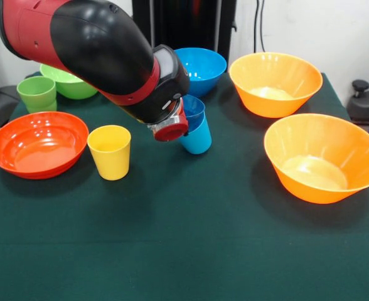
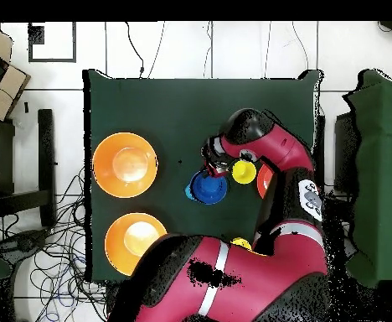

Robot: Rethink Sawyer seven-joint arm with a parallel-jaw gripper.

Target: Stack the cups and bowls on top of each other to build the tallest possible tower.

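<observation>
Hiding claw behind wrist – front and overhead both show dark blue cup at claw.

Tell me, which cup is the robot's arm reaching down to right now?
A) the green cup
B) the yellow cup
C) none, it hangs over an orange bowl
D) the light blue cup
D: in the front view the arm's end comes down right against the rim of the light blue cup, while the yellow cup and the green cup stand apart from it.
</observation>
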